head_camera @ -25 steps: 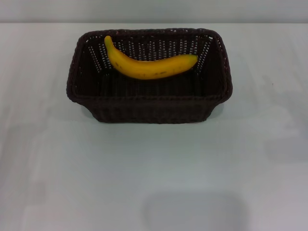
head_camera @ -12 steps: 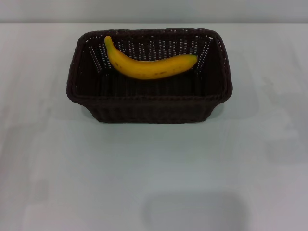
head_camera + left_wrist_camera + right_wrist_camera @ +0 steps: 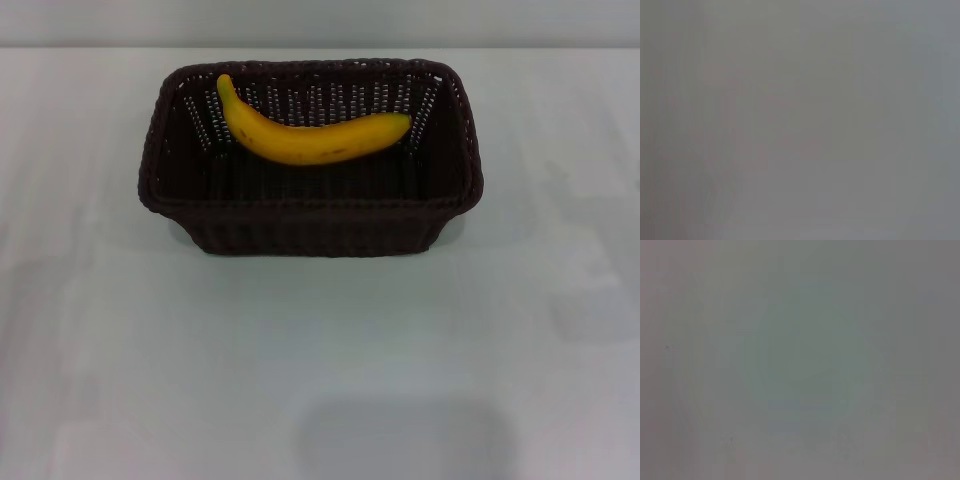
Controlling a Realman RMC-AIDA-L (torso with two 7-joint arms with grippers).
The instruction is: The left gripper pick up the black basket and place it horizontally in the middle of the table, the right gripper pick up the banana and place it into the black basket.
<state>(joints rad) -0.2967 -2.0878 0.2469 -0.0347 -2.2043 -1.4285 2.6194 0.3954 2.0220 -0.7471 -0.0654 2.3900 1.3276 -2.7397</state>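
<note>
**Banana seated in basket; both arms out of sight**

Head view. I see the black basket (image 3: 310,160) lying with its long side across the table (image 3: 320,360), set toward the far middle of the white top. The banana (image 3: 312,132) lies inside it, resting along the far wall, its curved back downward, one end raised near the far left corner and the other close to the right wall. Neither the left gripper nor the right gripper appears here, so I cannot tell whether either claw is wide, narrow or holding anything. From how things lie, I judge both placements done.

Left wrist view. I see only a plain grey-white surface, most likely not the tabletop; no fingers, basket or fruit show.

Right wrist view. The same: a featureless pale surface, with no fingers and nothing of the task in it.

Risks, as I judge them. With both arms unseen, any further command I send is blind; an arm swung back over the table could strike the braided rim and skew the basket from its crosswise lie. The banana leans on the openwork wall rather than lying flat, so a knock to the basket could roll it onto the floor of the basket, though hardly out of it.
</note>
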